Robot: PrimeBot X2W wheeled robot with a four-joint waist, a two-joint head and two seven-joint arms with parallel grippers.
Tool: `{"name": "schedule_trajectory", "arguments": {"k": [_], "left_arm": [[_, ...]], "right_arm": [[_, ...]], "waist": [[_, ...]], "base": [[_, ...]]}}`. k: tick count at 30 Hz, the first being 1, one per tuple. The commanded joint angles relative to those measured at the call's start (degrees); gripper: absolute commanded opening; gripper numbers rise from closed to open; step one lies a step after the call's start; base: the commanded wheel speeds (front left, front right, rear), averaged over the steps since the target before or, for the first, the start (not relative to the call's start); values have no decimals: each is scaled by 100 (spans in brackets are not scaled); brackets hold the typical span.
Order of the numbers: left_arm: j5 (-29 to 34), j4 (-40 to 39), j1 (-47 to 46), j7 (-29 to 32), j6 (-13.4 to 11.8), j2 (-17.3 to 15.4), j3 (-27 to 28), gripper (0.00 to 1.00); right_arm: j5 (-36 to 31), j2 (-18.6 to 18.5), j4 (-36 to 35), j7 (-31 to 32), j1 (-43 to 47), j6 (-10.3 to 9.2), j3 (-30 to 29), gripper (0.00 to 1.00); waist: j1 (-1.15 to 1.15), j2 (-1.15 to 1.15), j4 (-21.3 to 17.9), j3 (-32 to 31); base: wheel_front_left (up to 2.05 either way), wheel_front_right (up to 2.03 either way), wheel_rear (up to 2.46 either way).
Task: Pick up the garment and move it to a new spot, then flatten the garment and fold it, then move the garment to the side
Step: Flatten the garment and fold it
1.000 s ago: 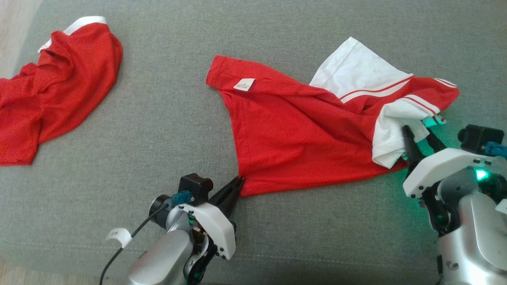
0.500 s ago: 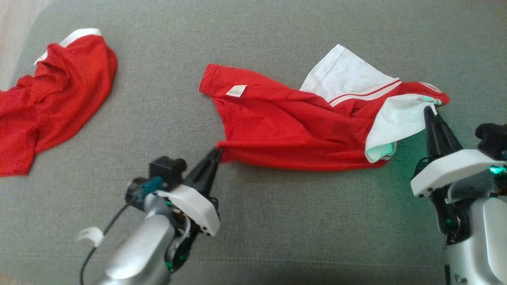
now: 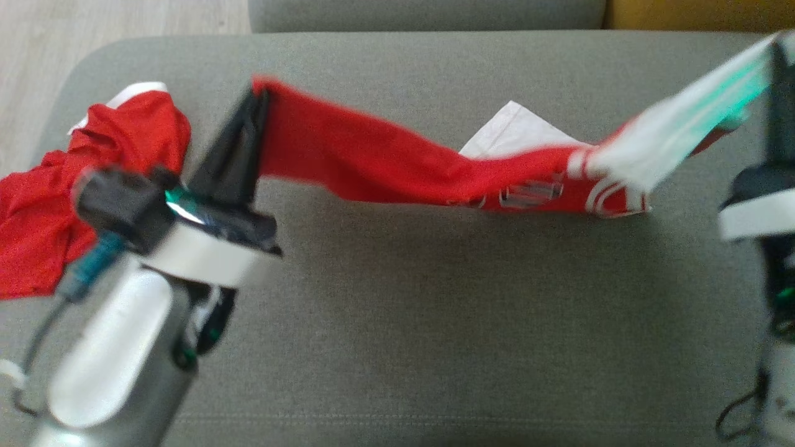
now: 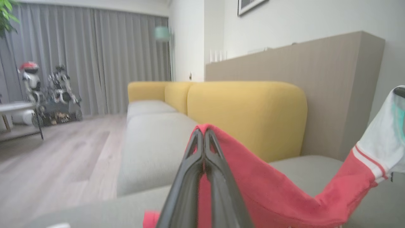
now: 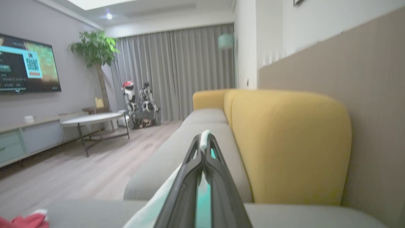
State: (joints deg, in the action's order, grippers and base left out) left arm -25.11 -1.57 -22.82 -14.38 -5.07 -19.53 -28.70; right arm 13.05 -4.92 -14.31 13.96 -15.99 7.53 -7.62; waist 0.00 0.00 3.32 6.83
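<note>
The garment (image 3: 372, 155), a red shirt with white sleeves, hangs stretched between my two grippers above the grey sofa cushion (image 3: 404, 310). Its middle sags and one white sleeve (image 3: 515, 127) trails on the cushion behind it. My left gripper (image 3: 259, 98) is shut on a red corner at the left. In the left wrist view, the left gripper (image 4: 204, 134) pinches that red fabric (image 4: 269, 190). My right gripper (image 3: 777, 48) is shut on the other white sleeve at the far right. The right wrist view has the right gripper (image 5: 205, 139) clamped on white cloth (image 5: 152, 212).
A second red garment (image 3: 93, 167) lies crumpled at the cushion's left end. Wooden floor (image 3: 37, 56) lies beyond that end. A yellow backrest (image 4: 246, 114) runs along the sofa's far side. A low table (image 5: 91, 118) stands out on the floor.
My right gripper has shut on the white sleeve. Both grippers have risen and spread apart, lifting the garment off the cushion. The head camera has shifted as well.
</note>
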Motion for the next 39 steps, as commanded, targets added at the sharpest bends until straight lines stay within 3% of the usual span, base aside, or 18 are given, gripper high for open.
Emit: {"name": "schedule_trajectory", "arguments": {"k": [1, 10, 22, 33, 39], "left_arm": [[46, -343, -494, 40, -34, -219, 335, 0], [34, -1135, -1740, 870, -71, -627, 800, 0], [-327, -1085, -2261, 1386, -46, -620, 932, 0], [-598, 40, -2813, 1081, 207, -304, 915, 0], [-504, 1709, -4047, 393, 578, 115, 834, 0]], "right_arm": [[-7, -120, -349, 57, -392, -4, 51, 0], [93, -506, -1126, 446, -1612, -4, -338, 0], [378, -768, -991, 786, -2570, -4, -431, 0], [707, -823, 588, 673, -3705, -4, -57, 0], [700, -657, 2487, -142, -5338, -4, 298, 0]], "waist": [[0, 0, 14, -83], [0, 0, 70, -415], [0, 0, 26, -576], [0, 0, 24, -132], [0, 0, -23, 392]], "base": [[0, 0, 0], [0, 0, 0], [0, 0, 0], [0, 0, 0], [0, 0, 0]]}}
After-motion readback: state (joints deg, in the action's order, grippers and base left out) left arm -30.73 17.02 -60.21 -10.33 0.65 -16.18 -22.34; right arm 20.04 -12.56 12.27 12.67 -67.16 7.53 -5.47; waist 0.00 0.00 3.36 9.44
